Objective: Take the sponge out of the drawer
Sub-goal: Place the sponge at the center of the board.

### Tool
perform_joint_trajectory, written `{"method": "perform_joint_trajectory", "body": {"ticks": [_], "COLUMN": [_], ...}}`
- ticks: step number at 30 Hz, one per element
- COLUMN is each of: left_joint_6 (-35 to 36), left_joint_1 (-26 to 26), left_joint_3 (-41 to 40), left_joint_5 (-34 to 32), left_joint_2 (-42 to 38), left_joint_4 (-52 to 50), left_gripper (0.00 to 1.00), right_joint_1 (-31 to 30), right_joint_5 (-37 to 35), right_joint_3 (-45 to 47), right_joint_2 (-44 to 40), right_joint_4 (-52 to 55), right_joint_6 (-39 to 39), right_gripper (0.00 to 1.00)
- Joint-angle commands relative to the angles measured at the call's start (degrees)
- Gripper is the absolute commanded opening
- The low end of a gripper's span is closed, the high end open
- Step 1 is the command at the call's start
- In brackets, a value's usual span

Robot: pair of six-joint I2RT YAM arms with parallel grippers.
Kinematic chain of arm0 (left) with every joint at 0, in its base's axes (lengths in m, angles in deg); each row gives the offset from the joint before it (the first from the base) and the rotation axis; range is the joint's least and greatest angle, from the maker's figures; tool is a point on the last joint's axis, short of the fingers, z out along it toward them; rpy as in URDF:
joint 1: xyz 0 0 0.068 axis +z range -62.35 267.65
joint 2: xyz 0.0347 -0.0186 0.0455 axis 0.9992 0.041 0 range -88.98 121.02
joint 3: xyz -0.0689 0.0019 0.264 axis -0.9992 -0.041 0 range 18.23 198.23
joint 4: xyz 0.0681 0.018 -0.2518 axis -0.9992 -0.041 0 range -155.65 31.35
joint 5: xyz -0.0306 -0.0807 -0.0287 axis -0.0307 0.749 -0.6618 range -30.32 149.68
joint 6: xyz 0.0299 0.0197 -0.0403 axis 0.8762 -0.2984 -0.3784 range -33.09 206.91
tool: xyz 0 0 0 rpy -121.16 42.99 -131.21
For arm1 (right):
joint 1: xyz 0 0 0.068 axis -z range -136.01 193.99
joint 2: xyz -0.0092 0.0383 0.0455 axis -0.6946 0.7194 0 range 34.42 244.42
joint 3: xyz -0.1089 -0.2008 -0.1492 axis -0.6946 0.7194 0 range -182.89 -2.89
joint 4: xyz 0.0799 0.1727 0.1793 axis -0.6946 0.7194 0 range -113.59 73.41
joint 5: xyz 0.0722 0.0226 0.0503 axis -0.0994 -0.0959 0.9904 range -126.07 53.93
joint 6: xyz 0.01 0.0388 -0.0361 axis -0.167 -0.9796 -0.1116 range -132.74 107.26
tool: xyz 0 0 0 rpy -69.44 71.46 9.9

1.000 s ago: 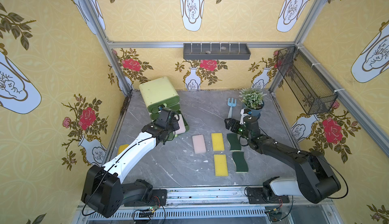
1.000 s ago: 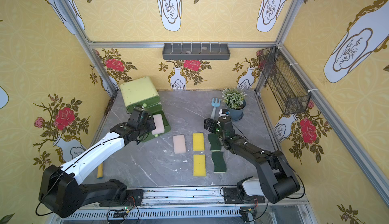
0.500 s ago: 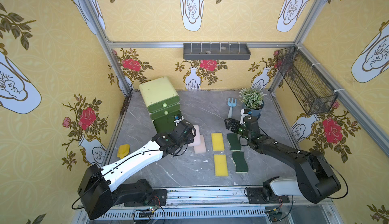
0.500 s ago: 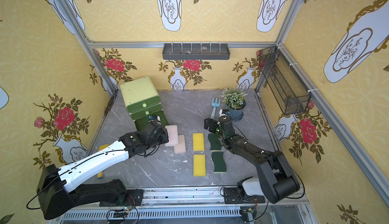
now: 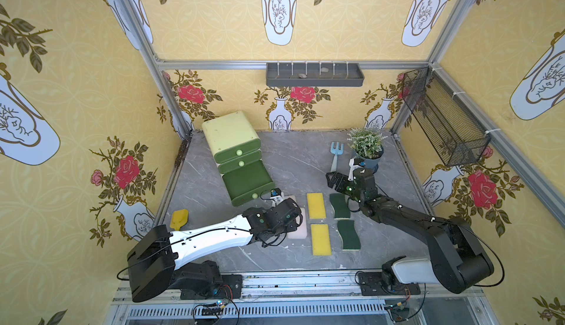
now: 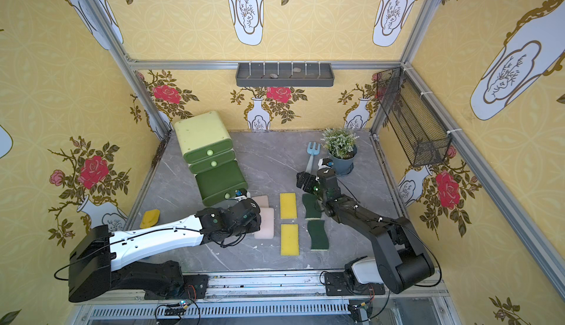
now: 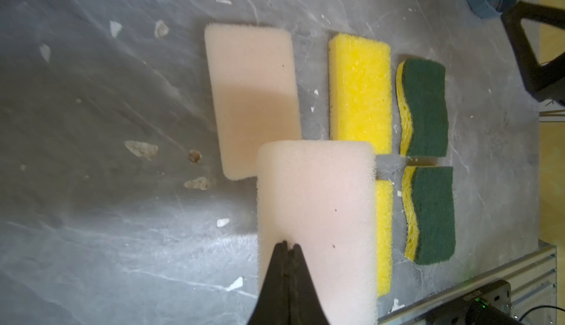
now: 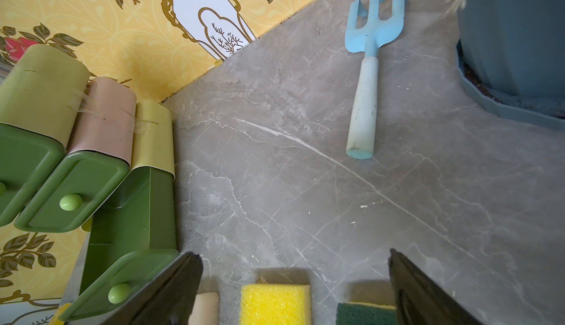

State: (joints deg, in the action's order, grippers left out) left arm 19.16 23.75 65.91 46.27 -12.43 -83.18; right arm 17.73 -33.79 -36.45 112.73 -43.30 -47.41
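nearly done: got sponge (image 7: pixel 315 210) clear of open drawer (image 5: pixel 247 180), pinched in left gripper (image 7: pixel 287 247) over table (image 7: pixel 122 94), beside second pink sponge (image 7: pixel 253 100); only need to set down and let go. right gripper (image 8: pixel 295 254) agape, empty.

Our left arm (image 5: pixel 211 241) wears a long white shell between black joints, with a boxy black shoulder (image 5: pixel 151 265). Our right arm (image 5: pixel 397 213) is black throughout, save a white shell (image 5: pixel 412 270) near its base. Thin black cables (image 5: pixel 214 229) run along both. Small green lights (image 5: pixel 348 189) glow on the right wrist. The left gripper (image 7: pixel 287 245) and right gripper (image 8: pixel 295 256) carry black, tapered fingers.
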Motion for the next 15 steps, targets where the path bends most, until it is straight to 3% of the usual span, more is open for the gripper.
{"method": "perform_joint_trajectory", "body": {"ticks": [1,15], "left_joint_6": [-4.64,-13.79], "left_joint_1": [-1.77,-6.67], "left_joint_3": [-1.03,-8.17], "left_joint_5": [-0.18,-1.12], "left_joint_2": [0.84,-0.64], "left_joint_4": [1.84,1.59], "left_gripper": [0.0,0.0], "right_joint_1": [-0.02,-0.02], "right_joint_5": [-0.17,-0.05], "right_joint_3": [-0.45,-0.46], "right_joint_2": [-0.1,0.09], "right_joint_4": [-2.27,-2.33], "right_joint_6": [-0.23,-0.36], "right_gripper": [0.97,0.98]}}
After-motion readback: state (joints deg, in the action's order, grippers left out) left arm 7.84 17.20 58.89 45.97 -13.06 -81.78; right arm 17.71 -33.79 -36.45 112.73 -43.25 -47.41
